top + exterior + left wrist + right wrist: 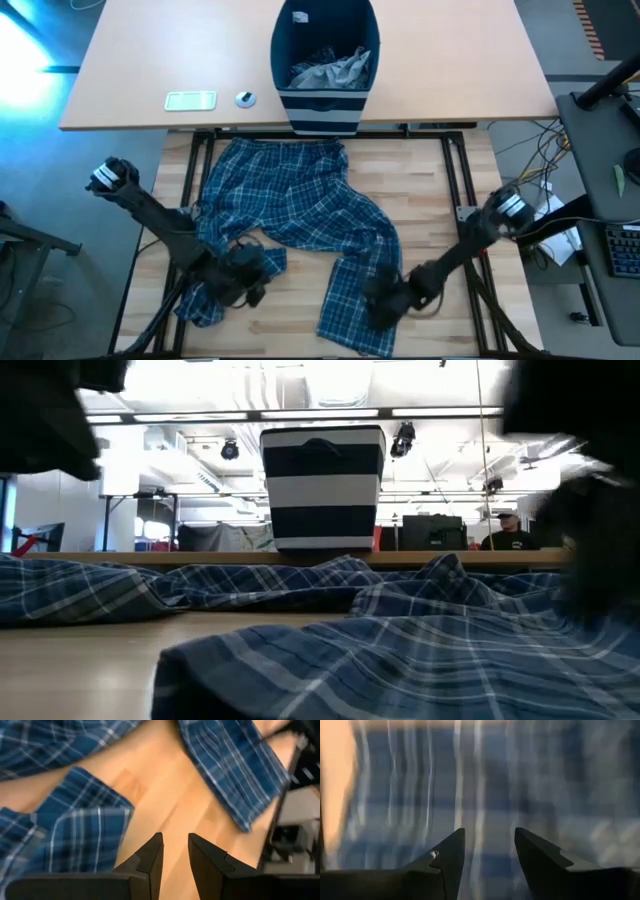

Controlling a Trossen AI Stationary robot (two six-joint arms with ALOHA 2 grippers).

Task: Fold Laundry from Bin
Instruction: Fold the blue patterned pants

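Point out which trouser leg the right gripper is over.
The longer leg, stretched toward the table's near edge on the right arm's side. The right gripper hovers open over it; the other leg lies bunched by the left gripper.

We see a robotics lab or workshop: a pale wooden tabletop (420, 200) on a black metal frame, loose cables (540, 150) beside the right arm's base, a black computer keyboard (622, 250), and an open hall with ceiling strip lights (300, 412) beyond
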